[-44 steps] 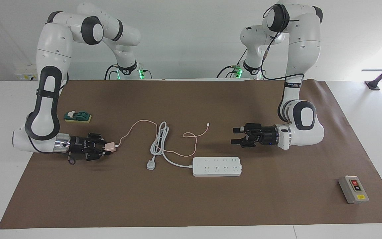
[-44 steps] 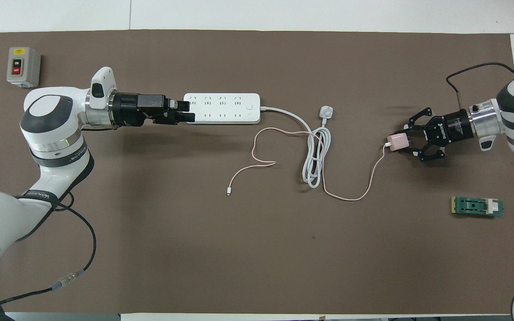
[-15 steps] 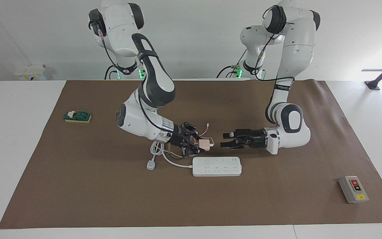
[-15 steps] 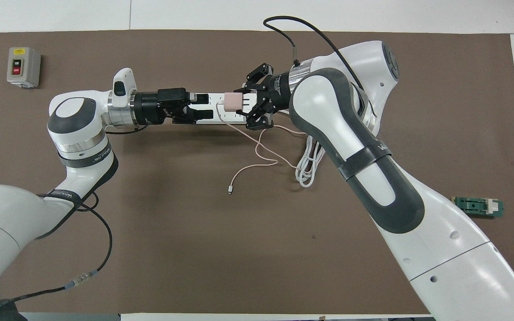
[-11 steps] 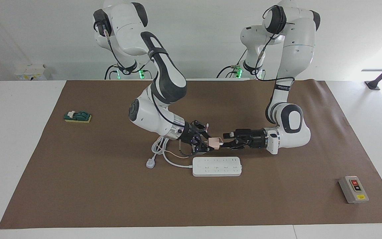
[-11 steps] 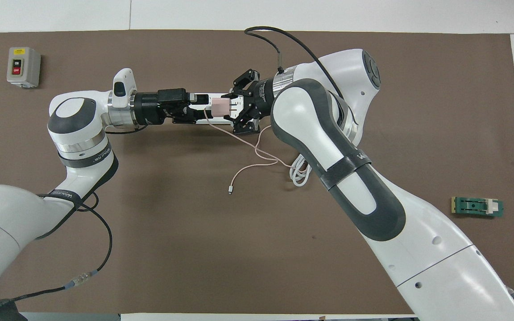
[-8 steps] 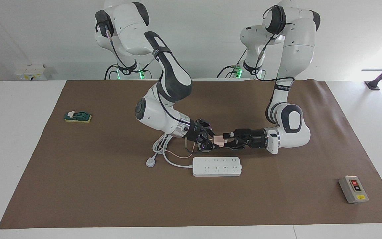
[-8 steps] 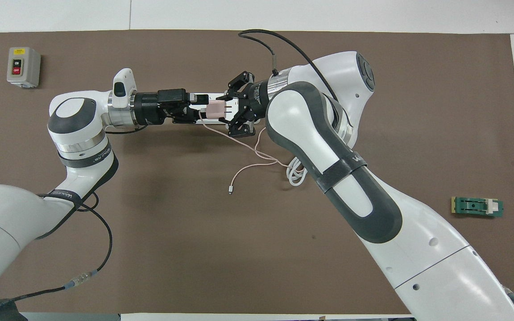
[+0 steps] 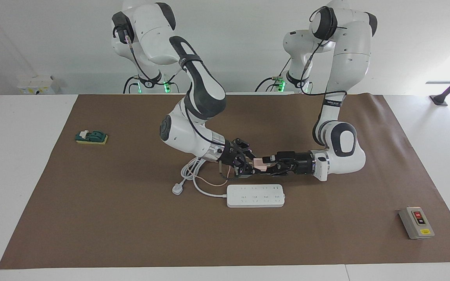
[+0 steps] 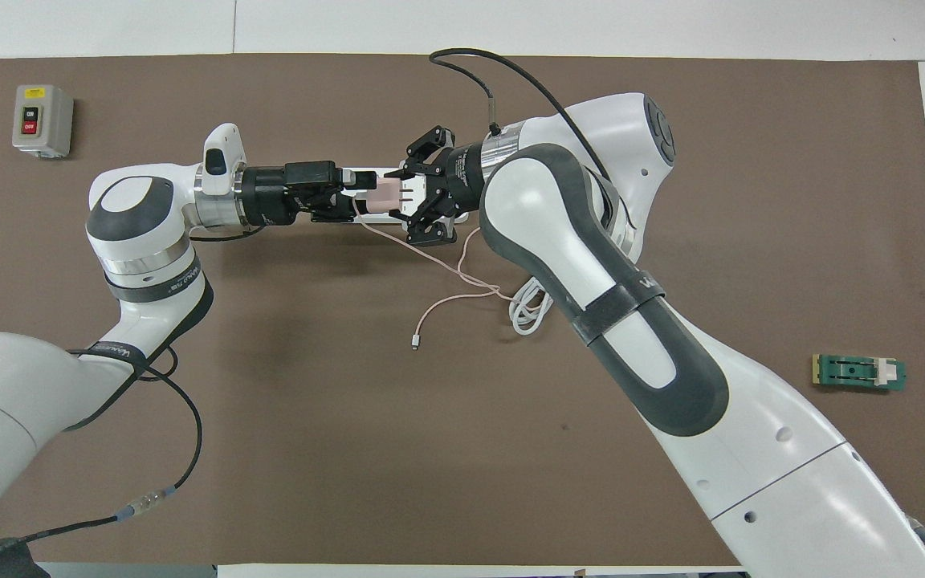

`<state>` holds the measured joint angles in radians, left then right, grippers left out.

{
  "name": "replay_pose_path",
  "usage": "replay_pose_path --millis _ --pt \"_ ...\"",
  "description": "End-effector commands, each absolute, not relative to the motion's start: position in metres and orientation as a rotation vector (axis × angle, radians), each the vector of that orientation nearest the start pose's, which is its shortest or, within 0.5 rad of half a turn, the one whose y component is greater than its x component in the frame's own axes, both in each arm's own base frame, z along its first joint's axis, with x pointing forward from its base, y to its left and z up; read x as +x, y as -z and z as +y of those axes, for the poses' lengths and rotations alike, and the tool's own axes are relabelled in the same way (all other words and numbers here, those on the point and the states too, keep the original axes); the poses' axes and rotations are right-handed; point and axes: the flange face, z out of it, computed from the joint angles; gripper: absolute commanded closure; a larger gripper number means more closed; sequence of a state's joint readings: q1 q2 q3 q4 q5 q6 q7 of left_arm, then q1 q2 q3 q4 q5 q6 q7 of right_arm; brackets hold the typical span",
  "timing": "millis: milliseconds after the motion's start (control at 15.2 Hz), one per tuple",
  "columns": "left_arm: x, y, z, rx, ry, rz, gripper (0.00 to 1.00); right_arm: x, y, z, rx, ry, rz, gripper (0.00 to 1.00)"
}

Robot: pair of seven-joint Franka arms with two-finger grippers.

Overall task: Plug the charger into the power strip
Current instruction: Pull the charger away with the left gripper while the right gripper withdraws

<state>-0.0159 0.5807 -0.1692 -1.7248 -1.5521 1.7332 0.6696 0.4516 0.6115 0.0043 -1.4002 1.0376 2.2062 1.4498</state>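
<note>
Charger (image 9: 259, 164): pale-pink cube, held in the air over the power strip (image 9: 255, 195), between both grippers. Right gripper (image 9: 253, 163): fingers closed on the cube. Left gripper (image 9: 267, 163): at the cube's other end, fingers about it; firm hold could not be told. Pink cable (image 10: 462, 282): trailed to the mat. Power strip: flat at mid-table

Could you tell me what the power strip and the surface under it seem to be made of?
Power strip: probably hard moulded plastic, going by its uniform white colour, rounded corners and recessed sockets. Table covering: looks like matte brown paper or thin sheet, flat and without glare; which one is unclear.
</note>
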Motion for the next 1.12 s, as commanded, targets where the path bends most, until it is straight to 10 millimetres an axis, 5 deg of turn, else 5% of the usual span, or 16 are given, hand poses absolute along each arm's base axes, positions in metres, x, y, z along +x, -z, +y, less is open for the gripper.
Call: replay_pose_path --millis 0,132,528,792,858,924,1056 --pt "0.634 -0.293 -0.197 1.605 0.066 0.004 0.17 0.663 -0.384 0.354 -1.658 -0.794 1.644 1.0" --pt "0.634 -0.292 -0.197 1.605 0.053 -0.009 0.23 0.663 -0.384 0.353 -1.655 -0.794 1.645 1.0" --pt "0.636 -0.291 -0.193 1.606 0.033 -0.016 1.0 0.664 -0.384 0.352 -1.648 -0.798 1.647 1.0" --pt "0.638 -0.296 -0.191 1.607 0.025 -0.017 1.0 0.664 -0.385 0.352 -1.63 -0.806 1.651 1.0" --pt "0.639 -0.297 -0.19 1.61 0.019 -0.017 1.0 0.664 -0.386 0.352 -1.612 -0.818 1.658 0.81" --pt "0.639 -0.3 -0.191 1.606 0.019 -0.021 1.0 0.663 -0.387 0.354 -1.609 -0.825 1.661 0.02" --pt "0.644 -0.308 -0.189 1.608 0.008 -0.025 1.0 0.665 -0.39 0.349 -1.593 -0.831 1.678 0.0"
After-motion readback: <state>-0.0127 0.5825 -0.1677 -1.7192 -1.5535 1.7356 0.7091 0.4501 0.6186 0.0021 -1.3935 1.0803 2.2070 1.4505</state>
